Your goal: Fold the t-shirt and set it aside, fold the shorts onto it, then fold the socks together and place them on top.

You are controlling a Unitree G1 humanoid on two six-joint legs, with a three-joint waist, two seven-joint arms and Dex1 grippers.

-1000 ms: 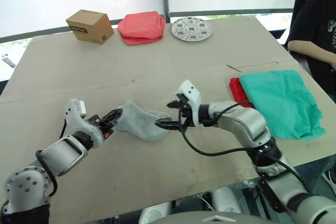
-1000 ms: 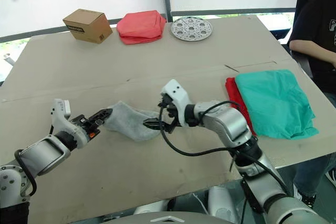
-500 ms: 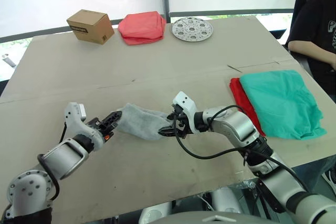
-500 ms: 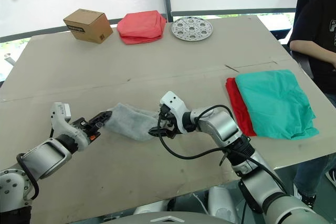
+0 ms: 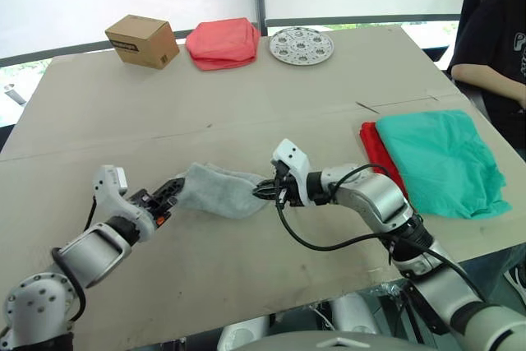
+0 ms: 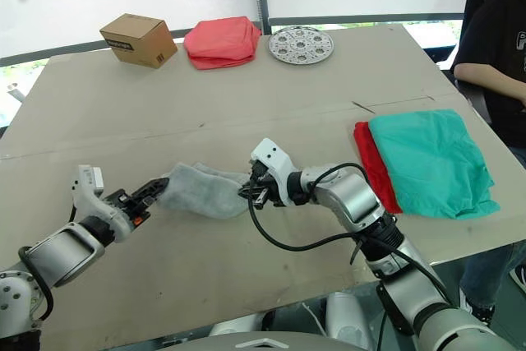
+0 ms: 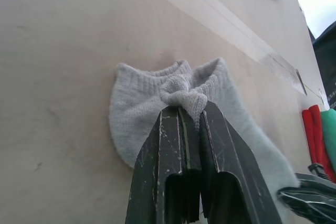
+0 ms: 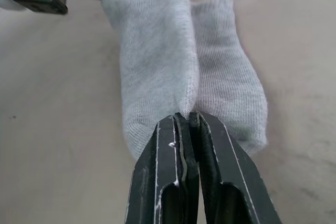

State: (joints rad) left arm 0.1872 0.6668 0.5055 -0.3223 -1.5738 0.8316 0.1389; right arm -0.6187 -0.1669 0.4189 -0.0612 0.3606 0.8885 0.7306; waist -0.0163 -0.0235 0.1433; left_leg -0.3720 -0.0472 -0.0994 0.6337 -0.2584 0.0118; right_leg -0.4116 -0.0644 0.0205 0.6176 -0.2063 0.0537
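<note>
Socks (image 5: 220, 190) stretch between both grippers: left gripper (image 5: 171, 192) pinching at 9 o'clock, right gripper (image 5: 268, 191) at 3.

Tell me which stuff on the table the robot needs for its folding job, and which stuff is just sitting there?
Needed for the job:
- socks, pinched at both ends by the left gripper and right gripper
- shorts, folded
- t-shirt, under the shorts

Just sitting there:
- cardboard box
- salmon-pink folded cloth
- round grey plate
</note>
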